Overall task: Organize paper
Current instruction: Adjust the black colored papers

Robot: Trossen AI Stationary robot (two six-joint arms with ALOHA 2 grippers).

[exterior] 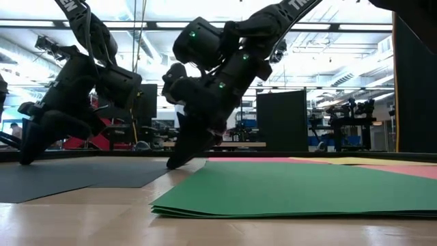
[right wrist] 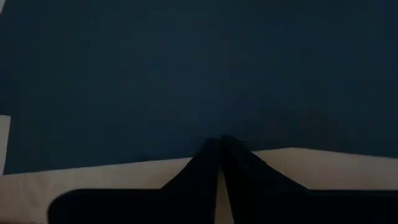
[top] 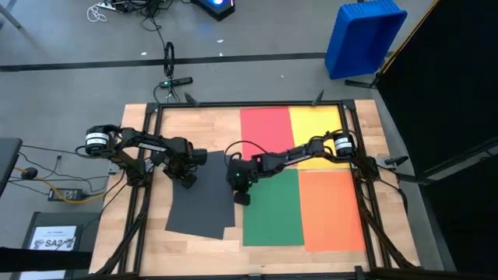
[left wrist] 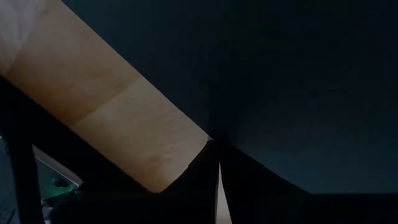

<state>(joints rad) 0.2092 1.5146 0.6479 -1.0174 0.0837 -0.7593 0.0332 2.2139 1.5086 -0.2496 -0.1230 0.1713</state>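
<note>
My left end effector: pressed together, tip down on the dark grey sheet.
My right end effector: pressed together, at that sheet's right edge.
Paper: dark grey sheet lies crooked, left of the green sheet.
Risk: pushing unevenly could wrinkle it.

A robotics lab or workshop hall: the low view looks across a wooden counter into a wide open room with ceiling strip lights, black partition panels and equipment on stands, while from above appear a grey floor, loose cables and a blue bin
</note>
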